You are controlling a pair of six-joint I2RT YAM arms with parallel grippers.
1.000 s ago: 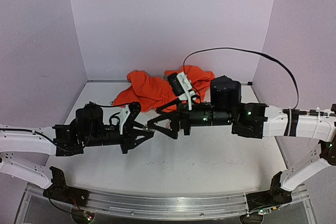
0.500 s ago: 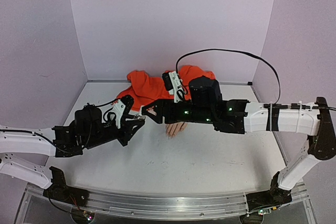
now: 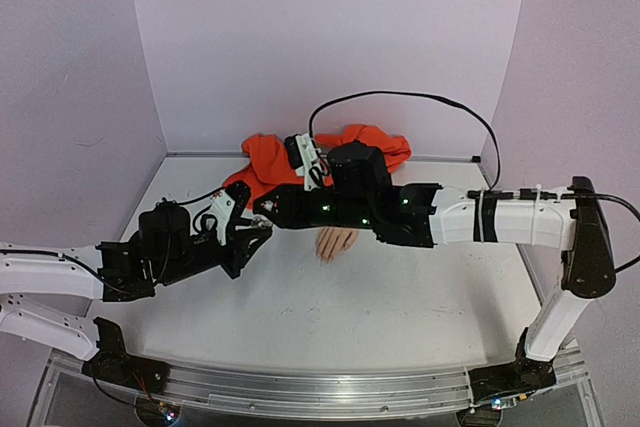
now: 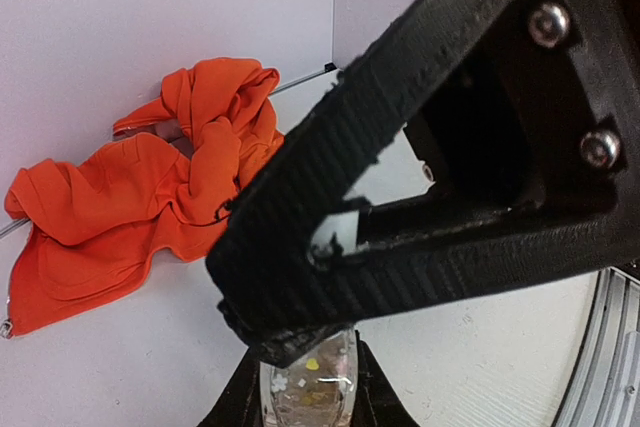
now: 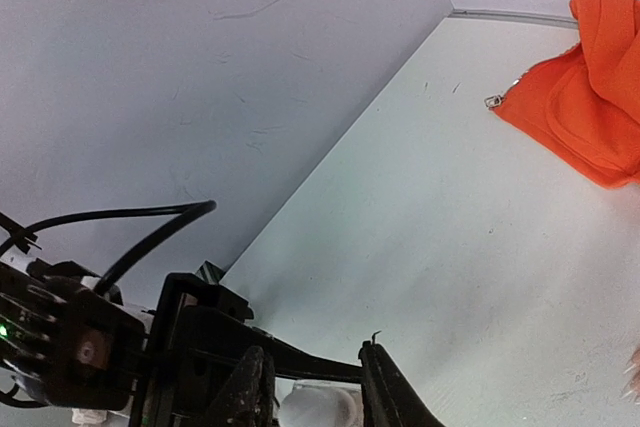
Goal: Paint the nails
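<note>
Top external: nails lie clear of both gripper tips

Mannequin hand (image 3: pixel 336 241) pokes out from under the R arm, roughly mid-table (image 3: pixel 380 307), fingers pointing toward the near edge. Nails (image 3: pixel 326 257) are the tiny pale tips at its near end. Orange sleeve (image 3: pixel 272 165) is bunched vs. the back wall behind it. L gripper (image 3: pixel 260 234) and R gripper (image 3: pixel 263 205) sit close together just left of the hand, R tip right behind L tip. Nails are to the right of both tips & slightly nearer the camera: near, but touching neither.

L wrist view: L fingers (image 4: pixel 236 409) are clamped narrow on a clear bottle (image 4: pixel 307 387) w/ glittery flecks inside, upright btw them. R gripper's black body fills the frame above it.

R wrist view: R fingers (image 5: pixel 385 392) are set narrow, one each side of a round white cap (image 5: pixel 318 407). Can't tell if they actually pinch it.
</note>
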